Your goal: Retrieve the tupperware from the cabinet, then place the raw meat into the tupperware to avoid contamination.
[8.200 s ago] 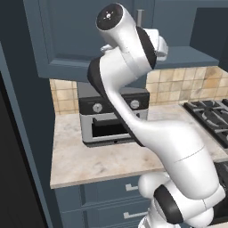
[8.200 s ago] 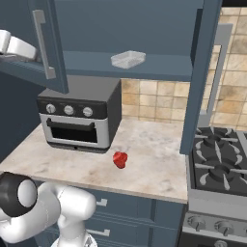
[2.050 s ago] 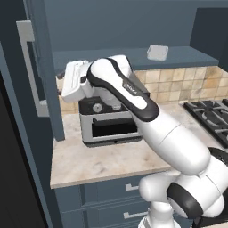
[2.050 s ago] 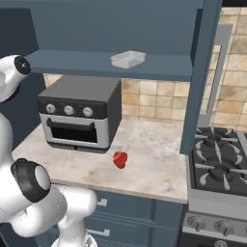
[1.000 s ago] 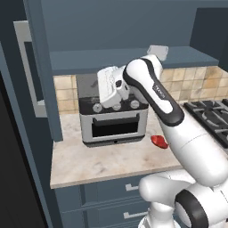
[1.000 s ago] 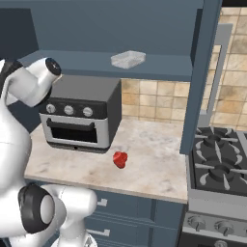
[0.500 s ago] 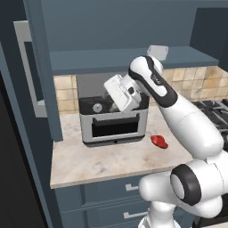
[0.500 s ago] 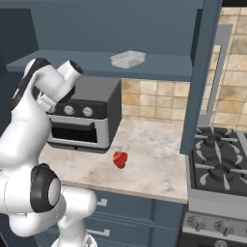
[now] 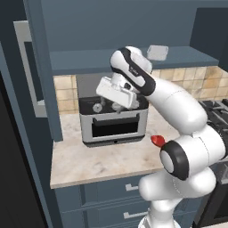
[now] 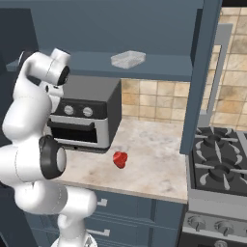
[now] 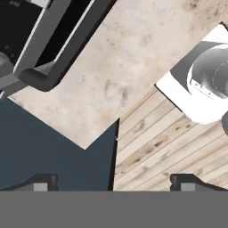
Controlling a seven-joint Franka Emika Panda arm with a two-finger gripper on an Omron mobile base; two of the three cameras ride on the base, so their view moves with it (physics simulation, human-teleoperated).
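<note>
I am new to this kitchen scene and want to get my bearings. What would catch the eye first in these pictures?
First, the big white robot arm, bent up in front of the grey toaster oven on the marble counter. Next, the small red lump of raw meat, bright on the counter to the right of the oven. Above, the cabinet stands open, with the pale tupperware on its shelf.

no readable text, no labels, no brands, no numbers, no signs

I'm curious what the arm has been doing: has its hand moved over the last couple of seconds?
Yes. The gripper has moved a little left and tilted to a new angle in front of the toaster oven.
</note>
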